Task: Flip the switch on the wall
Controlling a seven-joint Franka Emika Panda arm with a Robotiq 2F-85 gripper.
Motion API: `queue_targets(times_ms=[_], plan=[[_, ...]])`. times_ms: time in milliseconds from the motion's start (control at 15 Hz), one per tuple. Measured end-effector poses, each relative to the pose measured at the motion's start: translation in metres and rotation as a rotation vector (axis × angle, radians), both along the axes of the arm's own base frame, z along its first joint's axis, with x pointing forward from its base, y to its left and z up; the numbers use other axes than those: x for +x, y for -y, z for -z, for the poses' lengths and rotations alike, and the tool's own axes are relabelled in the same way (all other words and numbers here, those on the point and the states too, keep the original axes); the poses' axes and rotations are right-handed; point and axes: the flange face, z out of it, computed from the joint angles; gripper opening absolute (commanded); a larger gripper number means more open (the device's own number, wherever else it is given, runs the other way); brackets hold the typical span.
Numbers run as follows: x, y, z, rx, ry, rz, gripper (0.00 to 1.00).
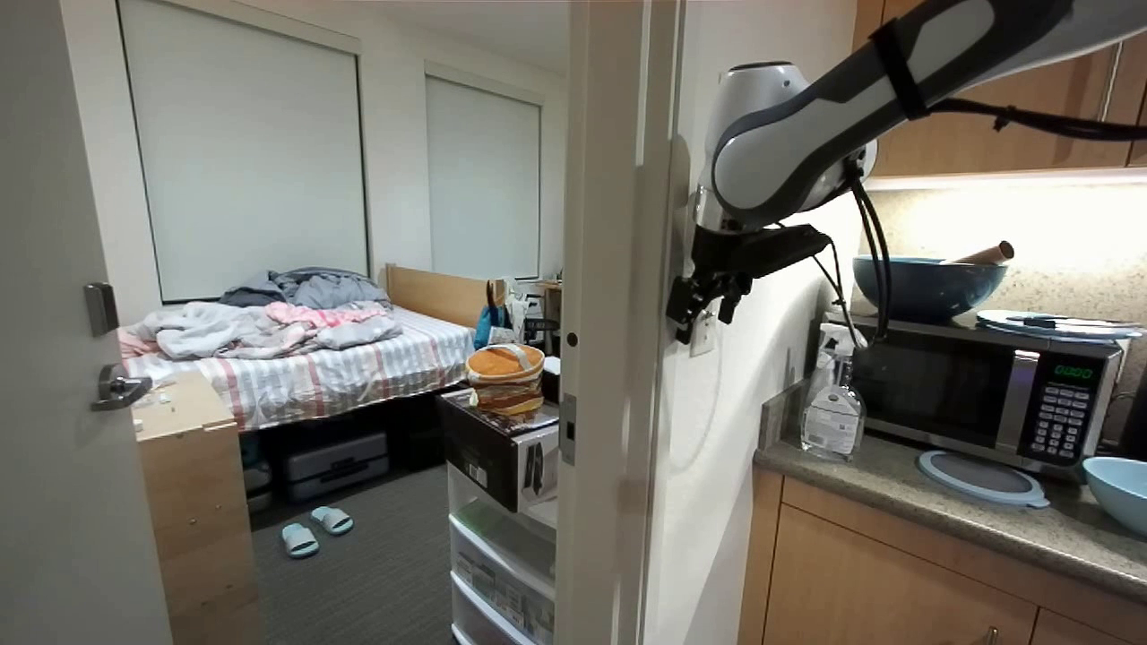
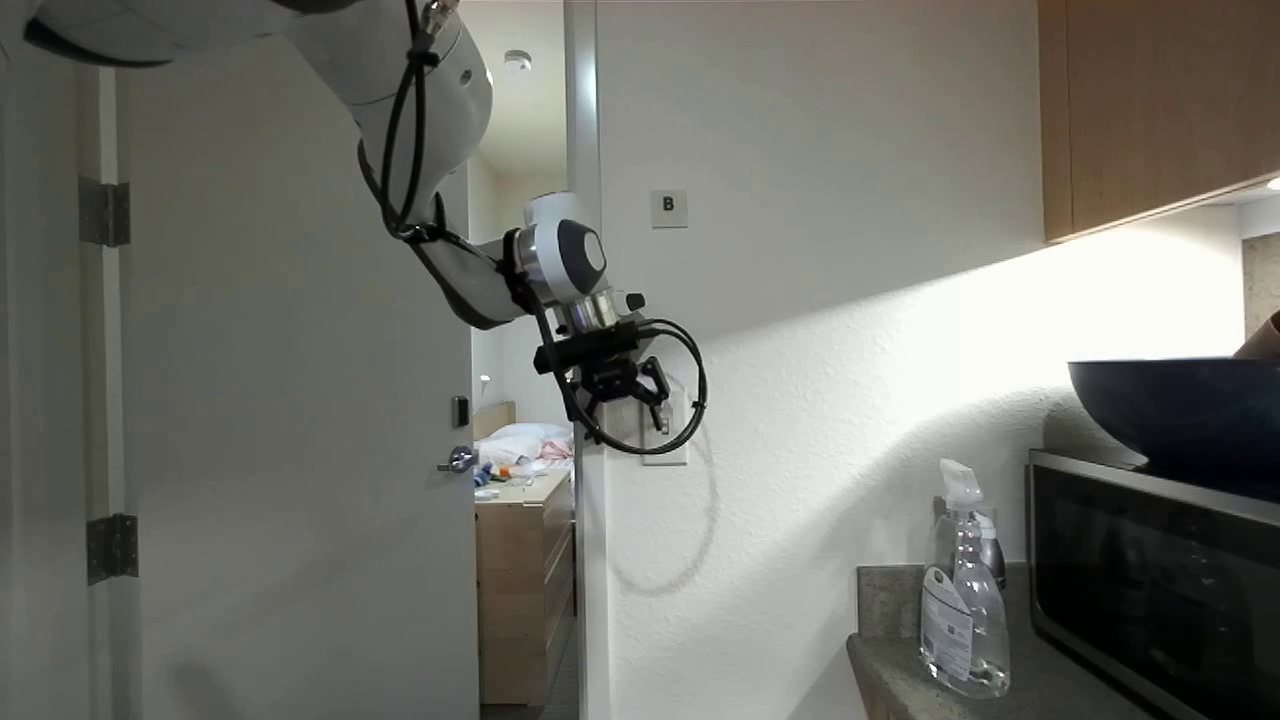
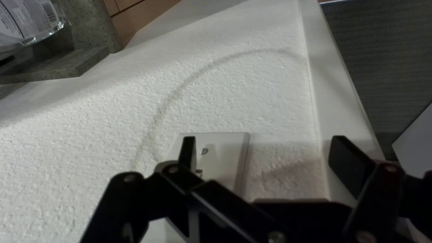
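Observation:
The switch is a white plate on the off-white wall [image 2: 820, 420]. In the wrist view the switch [image 3: 224, 148] shows one screw and part of a small slot; the rest is hidden behind a finger. It also shows partly behind the gripper in both exterior views [image 1: 702, 339] [image 2: 680, 412]. My gripper [image 3: 264, 145] is open and empty, with its fingers wide apart. In the wrist view its left finger is in front of the plate and its right finger in front of the door frame. The gripper is close to the wall in both exterior views [image 1: 705, 322] [image 2: 625, 428]; I cannot tell whether it touches.
The door frame [image 1: 614, 358] stands close beside the gripper, with an open door [image 2: 300, 400]. A spray bottle [image 1: 833, 417] and a microwave [image 1: 932, 385] stand on the counter [image 1: 896, 502] next to the wall. A dark blue bowl [image 1: 932, 287] sits on the microwave.

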Motion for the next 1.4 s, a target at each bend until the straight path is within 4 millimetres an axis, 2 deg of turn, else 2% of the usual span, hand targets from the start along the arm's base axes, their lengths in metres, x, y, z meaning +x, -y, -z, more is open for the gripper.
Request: queue_targets(times_ms=[267, 600, 1067, 1400], plan=[[0.001, 0.001, -0.003, -0.039, 0.011, -0.023, 1.00], [0.007, 0.012, -0.014, -0.062, 0.055, -0.055, 1.00], [0.007, 0.009, -0.011, -0.064, 0.040, -0.063, 1.00], [0.007, 0.016, -0.010, -0.094, 0.012, -0.161, 1.00]])
